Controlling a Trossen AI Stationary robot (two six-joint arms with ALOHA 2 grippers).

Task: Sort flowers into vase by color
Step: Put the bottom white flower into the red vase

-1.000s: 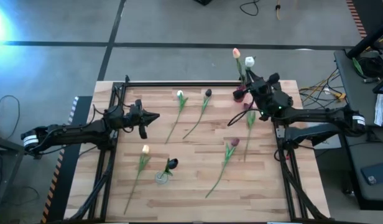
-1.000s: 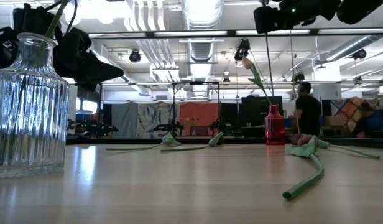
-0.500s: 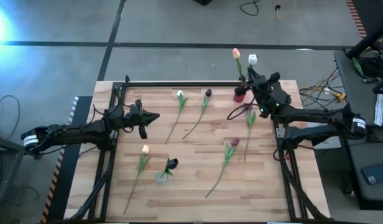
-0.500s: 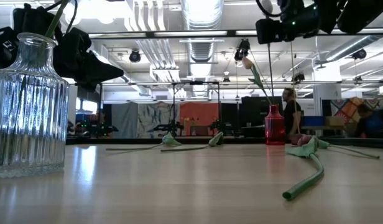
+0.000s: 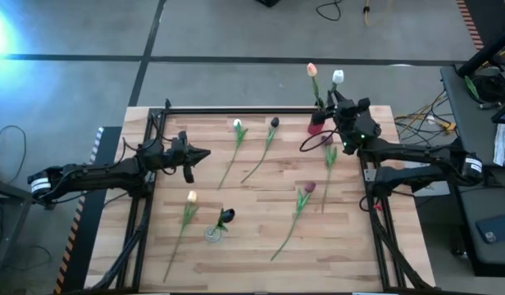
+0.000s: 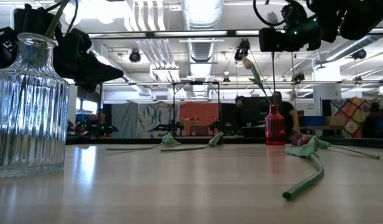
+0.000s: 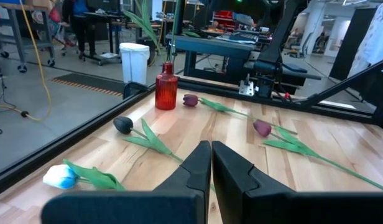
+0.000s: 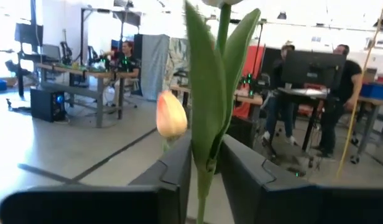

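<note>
My right gripper (image 5: 338,105) is over the table's far right corner, opening around a white tulip whose head (image 5: 338,77) stands above it. Just beside it stands a red vase (image 5: 316,127), seen also in the low view (image 6: 273,124), with a peach tulip (image 5: 311,70) in it. A clear glass vase (image 5: 213,233) near the near edge holds one dark tulip (image 5: 227,216). Several tulips lie flat on the wood: white (image 5: 237,124), dark (image 5: 274,123), peach (image 5: 192,197), maroon (image 5: 308,188). My left gripper (image 5: 199,154) hovers shut at the left. My right gripper's two fingers are parting around the white tulip's green stem (image 8: 204,169), just below the leaves (image 8: 207,93). The fingers lie roughly level and across the stem. The tulip stands upright, and its thin stem (image 6: 273,68) hangs down to the red vase's mouth; whether it is inside, I cannot tell.
A black frame rail (image 5: 236,109) runs along the table's far edge. Another maroon tulip (image 5: 326,141) lies just near of the red vase, under my right arm. Open wood lies in the table's middle. People stand in the room beyond the table.
My right gripper has carried the white tulip a little toward the table's right edge, keeping it upright beside the peach tulip in the red vase. The left arm and the flowers on the table have kept still.
</note>
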